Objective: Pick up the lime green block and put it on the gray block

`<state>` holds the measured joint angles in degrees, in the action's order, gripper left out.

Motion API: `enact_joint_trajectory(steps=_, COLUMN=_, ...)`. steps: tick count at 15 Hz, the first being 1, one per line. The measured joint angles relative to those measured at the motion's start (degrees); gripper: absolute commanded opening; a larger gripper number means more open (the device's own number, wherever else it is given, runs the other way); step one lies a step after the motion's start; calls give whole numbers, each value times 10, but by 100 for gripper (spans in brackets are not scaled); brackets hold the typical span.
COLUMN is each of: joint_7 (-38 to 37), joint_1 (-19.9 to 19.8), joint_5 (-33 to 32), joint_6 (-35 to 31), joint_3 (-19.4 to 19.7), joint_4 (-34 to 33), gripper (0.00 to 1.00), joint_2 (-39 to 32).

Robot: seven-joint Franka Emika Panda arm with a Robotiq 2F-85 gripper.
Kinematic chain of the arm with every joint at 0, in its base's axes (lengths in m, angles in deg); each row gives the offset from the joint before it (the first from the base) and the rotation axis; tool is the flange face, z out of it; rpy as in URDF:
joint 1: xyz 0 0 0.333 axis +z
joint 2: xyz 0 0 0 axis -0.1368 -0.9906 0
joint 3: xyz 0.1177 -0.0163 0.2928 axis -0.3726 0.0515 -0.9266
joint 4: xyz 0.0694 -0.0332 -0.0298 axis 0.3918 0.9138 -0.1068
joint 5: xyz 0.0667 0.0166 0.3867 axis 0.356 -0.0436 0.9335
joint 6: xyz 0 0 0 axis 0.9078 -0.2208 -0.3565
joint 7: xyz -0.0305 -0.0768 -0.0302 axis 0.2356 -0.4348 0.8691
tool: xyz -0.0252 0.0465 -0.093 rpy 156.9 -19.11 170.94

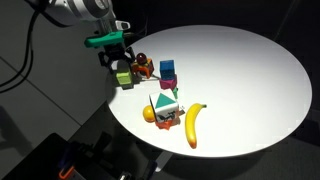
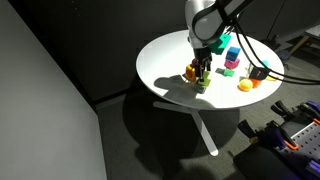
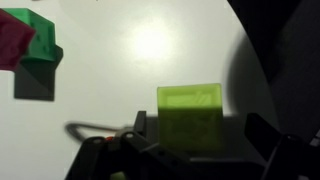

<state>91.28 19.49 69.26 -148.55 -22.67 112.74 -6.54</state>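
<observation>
In an exterior view we've got the round white table with the arm coming in from the upper left. The gripper hangs right above the lime green block, which sits near the table's edge on that side. Just beside it is an orange-red block, then a blue block with a magenta block right by it. Nearer the camera, a green-and-white block, an orange and a banana are bunched together. We can't pick out the gray block here, it's too dark under the gripper.

In an exterior view from farther back, the gripper points straight down over the lime green block, again near the table's rim. The orange-red block is just beside it. It's all too small for us to tell how the jaws stand.

The wrist view sorts that out. The fingers show at the bottom of the picture, spread wide. The lime green block sits between them with a visible gap on its right, so nothing is gripped. A dark shape hugs the block's lower left side, and we can't tell if that's the gray block or just shadow. Up in the left corner is a green block with something red against it.
</observation>
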Motion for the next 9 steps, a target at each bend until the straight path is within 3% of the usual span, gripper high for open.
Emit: enact_joint_trajectory(steps=9, joint_7=0, joint_1=0, joint_5=0, joint_6=0, joint_3=0, joint_4=5, gripper=100, joint_2=-13)
